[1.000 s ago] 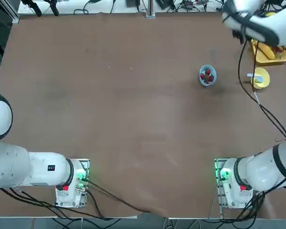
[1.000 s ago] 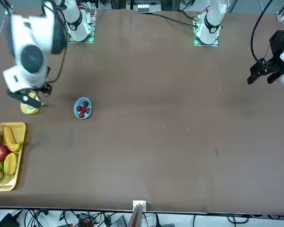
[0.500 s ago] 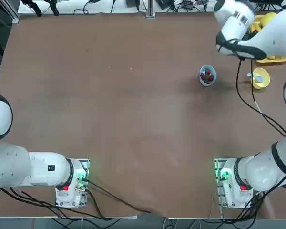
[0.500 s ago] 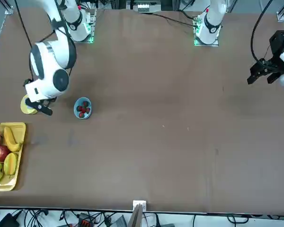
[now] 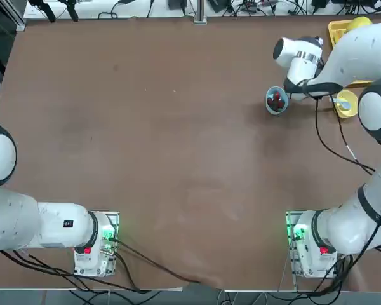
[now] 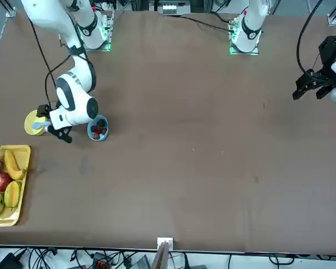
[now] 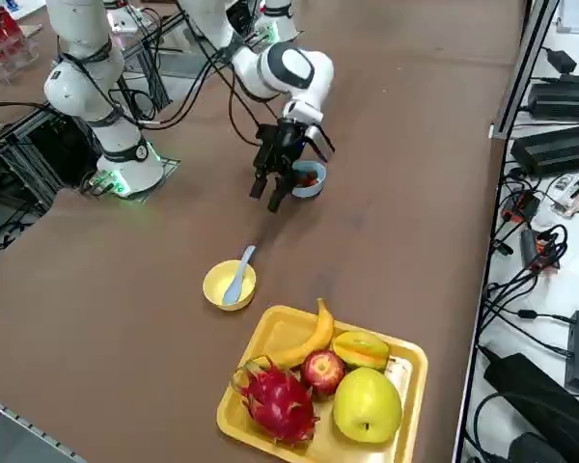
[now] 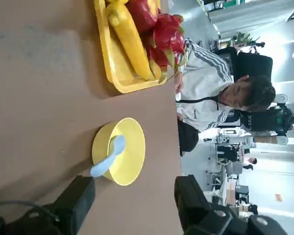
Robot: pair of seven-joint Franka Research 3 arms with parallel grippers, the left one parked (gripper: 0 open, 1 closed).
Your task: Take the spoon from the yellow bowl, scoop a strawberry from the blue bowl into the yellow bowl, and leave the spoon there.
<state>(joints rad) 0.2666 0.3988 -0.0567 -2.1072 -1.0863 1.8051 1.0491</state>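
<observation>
- Brown counter (image 5: 152, 140): broad and bare across its middle, all the work crowded at the robot's far right; best kept clear of the sweep, so the approach stays above it.
- Yellow fruit tray (image 7: 280, 333): banana, apple, dragon fruit and other fruit on it, just beyond the yellow bowl; not part of this step, to be left alone during the reach.
- Right jaws (image 7: 266, 193): wide open and empty, hanging low over the counter just beside the blue bowl, between the two bowls but apart from the yellow one. Wrist view: both fingers flanking the yellow bowl from a distance, nothing between them.
- Blue bowl (image 5: 276, 101): red strawberries inside, right next to the arm's wrist; worth avoiding with the wrist and cable while moving off toward the yellow bowl.
- Yellow bowl (image 7: 228, 286): near the counter's edge, light by the look of it, likely to slide or tip if the spoon is dragged sideways.
- Spoon (image 7: 238, 272): scoop end down in the yellow bowl, handle leaning out over the rim toward the arm. Step in hand, as judged: fetching it. Advisable: line the open jaws across the handle's free end, close there, above the rim, then lift straight up.
</observation>
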